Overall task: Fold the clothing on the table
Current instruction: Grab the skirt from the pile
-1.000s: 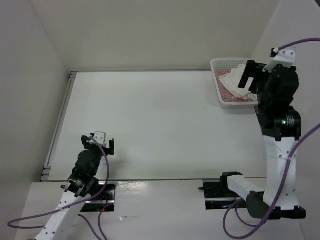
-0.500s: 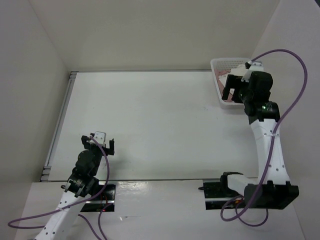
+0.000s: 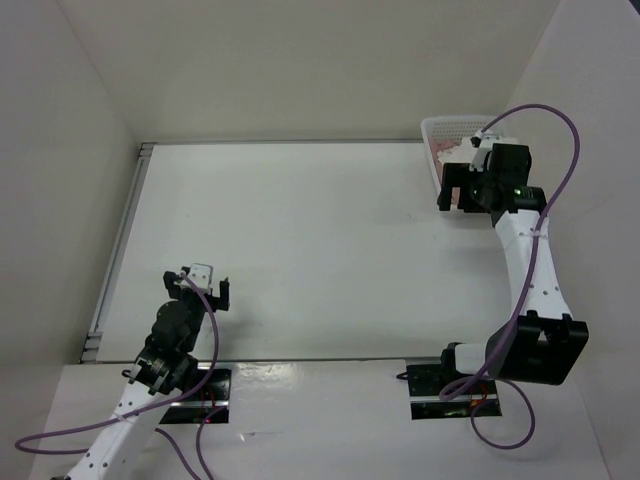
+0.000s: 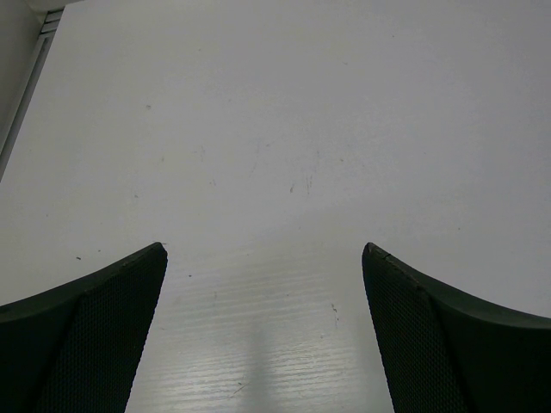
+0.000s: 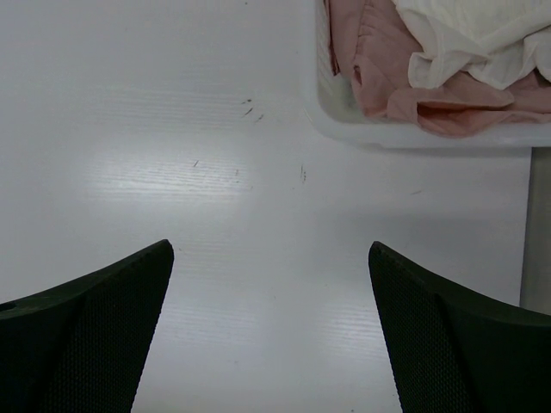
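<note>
The white crinkled clothing (image 5: 478, 30) lies bunched in a white basket (image 5: 413, 136) at the top right of the right wrist view, on top of a pink garment (image 5: 379, 64). My right gripper (image 5: 271, 249) is open over the bare table (image 5: 172, 129), just short of the basket's near wall. From above, the right gripper (image 3: 456, 198) hangs at the basket's (image 3: 450, 124) left side, and the arm hides most of the clothing. My left gripper (image 3: 200, 290) is open and empty at the near left, and its wrist view (image 4: 263, 254) shows only bare table (image 4: 301, 129).
A thin metal rail (image 3: 120, 240) runs along the table's left edge and shows again as the rail (image 4: 26, 86) in the left wrist view. White walls close in the table (image 3: 300, 230) at the back and both sides. The right table edge (image 5: 529, 232) lies close to the basket.
My right arm has come down and slightly left, carrying its open gripper from over the basket's contents to the basket's left side, above the table. The left arm has not moved.
</note>
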`<state>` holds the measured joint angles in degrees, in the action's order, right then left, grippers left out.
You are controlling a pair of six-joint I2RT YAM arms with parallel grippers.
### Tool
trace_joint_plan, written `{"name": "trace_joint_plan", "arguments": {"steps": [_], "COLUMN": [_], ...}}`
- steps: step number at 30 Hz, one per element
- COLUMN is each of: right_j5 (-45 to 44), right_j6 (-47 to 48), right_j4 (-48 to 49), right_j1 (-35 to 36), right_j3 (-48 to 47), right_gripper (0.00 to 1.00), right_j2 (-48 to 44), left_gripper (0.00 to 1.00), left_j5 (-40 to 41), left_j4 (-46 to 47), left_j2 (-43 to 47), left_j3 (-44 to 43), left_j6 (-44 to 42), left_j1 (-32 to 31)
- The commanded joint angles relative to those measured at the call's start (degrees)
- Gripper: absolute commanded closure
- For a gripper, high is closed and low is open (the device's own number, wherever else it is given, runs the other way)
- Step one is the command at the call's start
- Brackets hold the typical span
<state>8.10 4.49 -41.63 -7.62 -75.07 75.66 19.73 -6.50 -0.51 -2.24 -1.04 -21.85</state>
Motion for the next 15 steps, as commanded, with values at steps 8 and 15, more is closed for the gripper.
{"name": "trace_joint_plan", "arguments": {"steps": [8,15], "right_j5": [2.9,3.9], "right_j6": [3.5,3.5], "right_j4": [-0.9,0.2], "right_j1": [-4.0,-4.0], "right_j3": [0.6,2.7], "right_gripper": [0.02,0.02], "right_j2": [-2.6,-4.5], "left_gripper": [0.00,0.00], "left_j5": [0.8,0.8], "left_j4": [1.2,1.2], "left_j2": [7.3,7.3], "left_j3": [2.1,2.1], "left_j6": [1.2,1.2], "left_j1": [-0.2,-0.2]}}
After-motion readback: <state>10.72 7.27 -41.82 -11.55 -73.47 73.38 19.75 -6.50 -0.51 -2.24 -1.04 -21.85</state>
